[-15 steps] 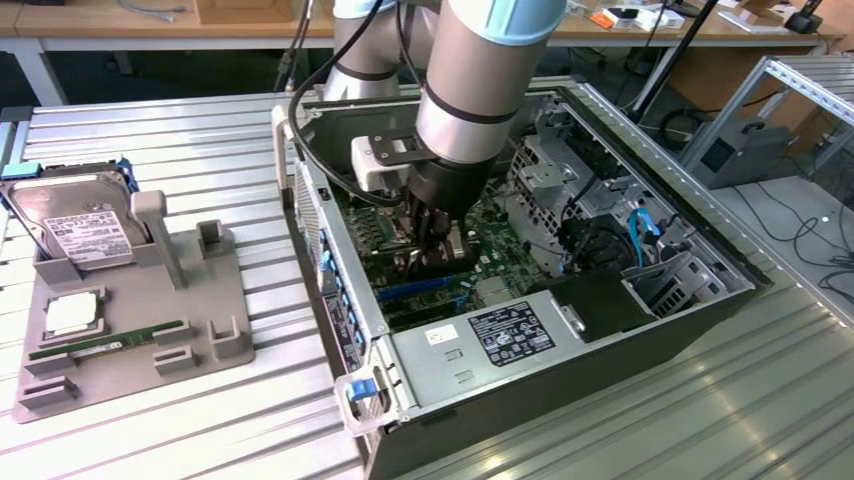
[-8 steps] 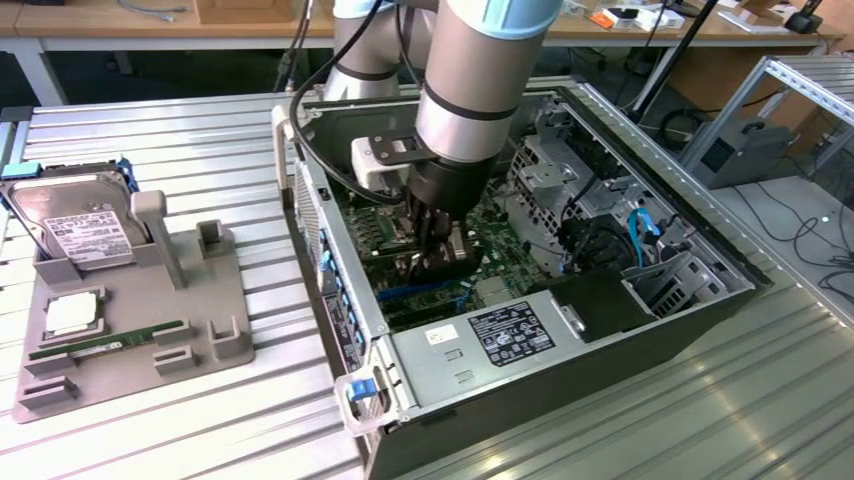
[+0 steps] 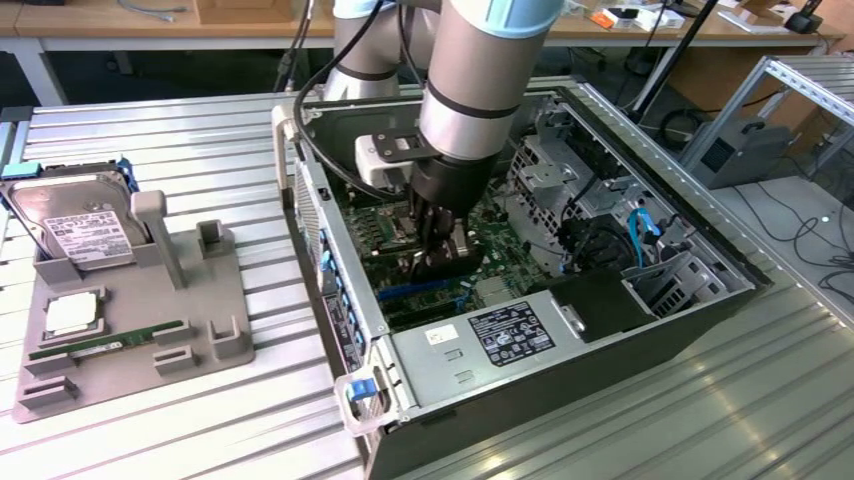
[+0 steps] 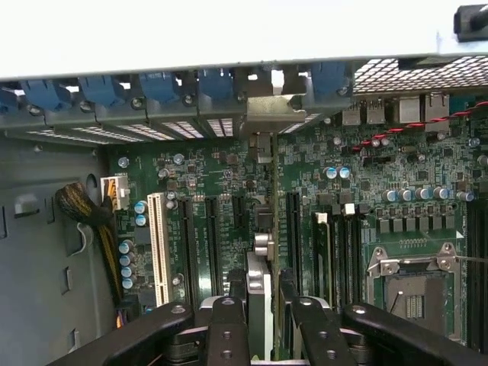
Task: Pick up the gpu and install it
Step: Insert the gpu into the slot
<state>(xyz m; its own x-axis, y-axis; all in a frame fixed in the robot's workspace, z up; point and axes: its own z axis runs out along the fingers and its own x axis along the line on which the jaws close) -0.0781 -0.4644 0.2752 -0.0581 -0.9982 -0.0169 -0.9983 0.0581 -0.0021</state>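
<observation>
My gripper [image 3: 438, 250] reaches down inside the open computer case [image 3: 314, 215], over the green motherboard [image 3: 501, 240]. It is shut on the gpu [image 3: 455, 262], which stands on edge just above or on the board; I cannot tell whether they touch. In the wrist view the gpu [image 4: 260, 263] is a thin edge-on card between my black fingers [image 4: 227, 324]. It lines up with the black expansion slots [image 4: 212, 244]. Its silver bracket [image 4: 268, 114] sits at the case's rear slot openings, among the blue clips.
A white slot [image 4: 158, 248] and an open CPU socket [image 4: 408, 286] flank the card. Drive cages and blue cables [image 3: 641, 235] crowd the case's far side. On the exterior view's left, a grey holder [image 3: 200, 340] carries a hard drive [image 3: 80, 235], a CPU [image 3: 74, 312] and a RAM stick [image 3: 107, 345].
</observation>
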